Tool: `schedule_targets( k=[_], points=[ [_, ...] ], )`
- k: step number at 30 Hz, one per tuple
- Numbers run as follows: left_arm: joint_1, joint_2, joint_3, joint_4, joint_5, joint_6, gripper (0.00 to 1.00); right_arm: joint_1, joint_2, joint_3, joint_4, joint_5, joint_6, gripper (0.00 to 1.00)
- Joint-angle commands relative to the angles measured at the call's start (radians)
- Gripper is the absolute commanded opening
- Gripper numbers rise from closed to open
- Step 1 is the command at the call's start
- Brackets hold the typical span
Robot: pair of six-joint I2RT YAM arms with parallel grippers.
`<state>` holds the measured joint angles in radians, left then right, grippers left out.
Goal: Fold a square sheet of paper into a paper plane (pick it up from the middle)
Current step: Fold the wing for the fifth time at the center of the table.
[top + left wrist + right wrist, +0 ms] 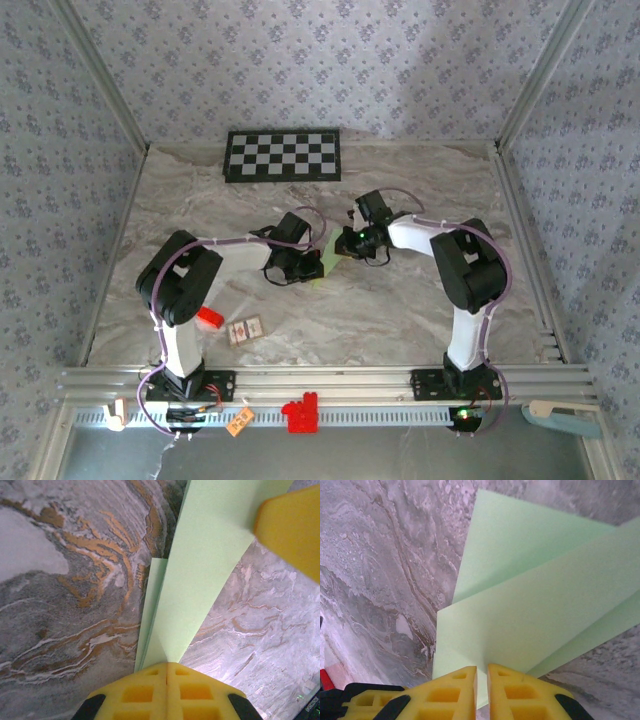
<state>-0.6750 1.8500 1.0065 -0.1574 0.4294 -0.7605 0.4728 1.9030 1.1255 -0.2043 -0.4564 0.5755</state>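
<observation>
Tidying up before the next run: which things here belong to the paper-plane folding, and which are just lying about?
In use: green paper, left tool, right tool.
Lying about: checkerboard panel, red block, small card.

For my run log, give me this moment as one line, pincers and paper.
left pincer: shut on green paper | right pincer: part open at green paper | green paper: partly folded, layers overlapping

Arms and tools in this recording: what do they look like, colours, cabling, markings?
Both the left arm and right arm have black joint housings, white links and purple cables looped alongside. Green lights glow at the right arm's wrist and base. The left tool and right tool carry yellow fingers with square moulded recesses on black mounts.
</observation>
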Motion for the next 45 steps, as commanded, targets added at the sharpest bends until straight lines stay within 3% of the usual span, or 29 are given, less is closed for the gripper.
schedule_targets(
  k=[1,11,18,31,45],
  points=[
    [0.005,0.032,-0.013,-0.119,-0.041,0.006,0.00,-0.009,0.037,0.043,-0.045,0.013,-0.054,0.15],
    [0.005,0.008,-0.004,-0.115,-0.032,0.007,0.00,-0.022,0.081,0.022,-0.049,0.039,-0.036,0.15],
    [0.009,-0.033,0.048,-0.016,0.010,0.017,0.02,-0.023,0.077,-0.030,-0.015,0.029,-0.020,0.15],
    [0.014,0.122,0.159,-0.104,-0.029,0.010,0.03,-0.019,0.019,-0.025,-0.017,0.019,-0.026,0.15],
    [-0.003,0.148,0.164,-0.178,-0.065,0.024,0.00,0.028,-0.045,0.032,-0.091,0.207,0.007,0.18]
  ],
)
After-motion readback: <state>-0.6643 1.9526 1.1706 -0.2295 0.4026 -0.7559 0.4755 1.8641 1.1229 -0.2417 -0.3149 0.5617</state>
